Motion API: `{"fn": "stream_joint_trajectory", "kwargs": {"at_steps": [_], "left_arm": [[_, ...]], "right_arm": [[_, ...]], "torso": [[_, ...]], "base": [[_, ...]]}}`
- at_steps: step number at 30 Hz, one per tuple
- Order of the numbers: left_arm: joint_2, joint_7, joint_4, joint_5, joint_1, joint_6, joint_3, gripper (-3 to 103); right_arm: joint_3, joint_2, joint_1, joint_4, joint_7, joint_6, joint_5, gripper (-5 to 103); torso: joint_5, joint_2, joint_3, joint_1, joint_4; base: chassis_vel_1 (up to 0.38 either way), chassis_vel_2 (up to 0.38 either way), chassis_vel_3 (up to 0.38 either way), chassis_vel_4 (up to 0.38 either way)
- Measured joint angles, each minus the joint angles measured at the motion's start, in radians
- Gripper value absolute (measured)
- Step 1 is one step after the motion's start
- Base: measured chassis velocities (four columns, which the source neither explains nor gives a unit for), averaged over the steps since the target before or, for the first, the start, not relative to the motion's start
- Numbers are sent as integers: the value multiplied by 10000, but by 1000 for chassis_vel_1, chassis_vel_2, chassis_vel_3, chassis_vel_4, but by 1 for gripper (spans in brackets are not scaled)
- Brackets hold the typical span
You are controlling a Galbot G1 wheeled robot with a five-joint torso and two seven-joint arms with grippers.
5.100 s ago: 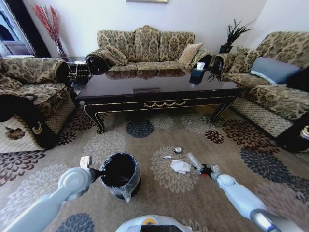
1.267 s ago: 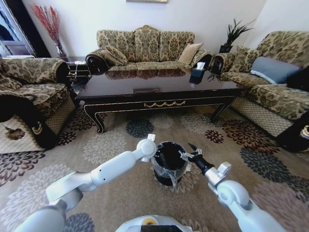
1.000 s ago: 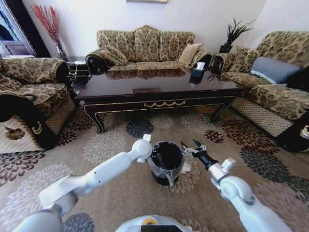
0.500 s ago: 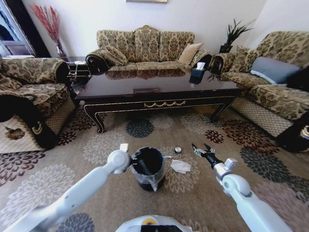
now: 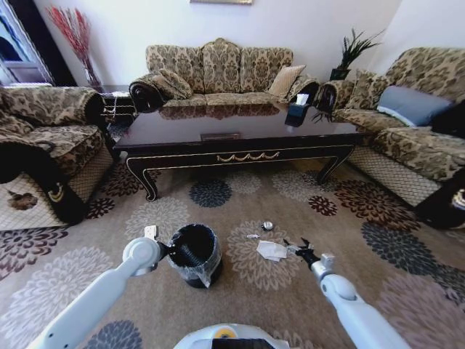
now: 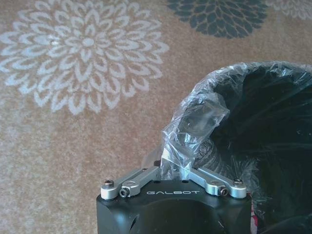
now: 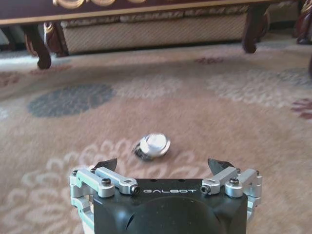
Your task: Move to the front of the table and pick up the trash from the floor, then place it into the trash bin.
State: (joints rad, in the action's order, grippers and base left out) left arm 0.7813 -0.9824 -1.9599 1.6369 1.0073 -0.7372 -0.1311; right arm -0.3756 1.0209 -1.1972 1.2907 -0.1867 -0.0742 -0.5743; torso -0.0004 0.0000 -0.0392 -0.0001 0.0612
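The black trash bin [image 5: 195, 254] with its clear liner is on the flowered floor [image 5: 240, 305], left of centre. My left gripper [image 5: 171, 251] is shut on its rim, and the left wrist view shows the liner bunched between the fingers of this gripper [image 6: 178, 165] beside the bin's dark mouth [image 6: 265, 126]. A crumpled white tissue [image 5: 272, 250], a silver ball [image 5: 267, 225] and a tiny pale scrap [image 5: 252, 235] lie on the carpet. My right gripper [image 5: 298, 249] is open low beside the tissue. In its wrist view the ball [image 7: 153, 145] lies just beyond the gripper [image 7: 163, 164]. The dark table [image 5: 240, 145] stands behind.
Patterned sofas [image 5: 218, 69] ring the table on three sides, with an armchair [image 5: 43, 145] at left and a couch [image 5: 414, 145] at right. A tissue box [image 5: 296, 109] sits on the tabletop. Open carpet lies between the table's front rail [image 7: 146, 5] and me.
My left arm has carried the bin from the centre, beside the right gripper, back to the left and lower. The right gripper has risen and is next to the tissue.
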Motion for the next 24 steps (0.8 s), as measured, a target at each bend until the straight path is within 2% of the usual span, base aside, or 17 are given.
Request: {"fn": "stream_joint_trajectory", "kwargs": {"at_steps": [3, 14, 24], "left_arm": [[-175, -1, -92, 51, 12, 1, -47, 0], [-182, -62, -476, 1, 384, 2, -119, 0], [-286, -84, -677, 7, 442, 31, -134, 0]], "right_arm": [[415, 374, 426, -774, -12, -90, 262, 100], [948, 1014, 1451, -2878, -78, -315, 679, 100], [1061, 1653, 1853, -3536, -151, -302, 617, 100]], "torso": [[4, 0, 0, 0, -1], [1, 0, 0, 0, -1], [2, 0, 0, 0, -2]], "base": [[0, 0, 0, 0], [0, 0, 0, 0], [0, 0, 0, 0]]}}
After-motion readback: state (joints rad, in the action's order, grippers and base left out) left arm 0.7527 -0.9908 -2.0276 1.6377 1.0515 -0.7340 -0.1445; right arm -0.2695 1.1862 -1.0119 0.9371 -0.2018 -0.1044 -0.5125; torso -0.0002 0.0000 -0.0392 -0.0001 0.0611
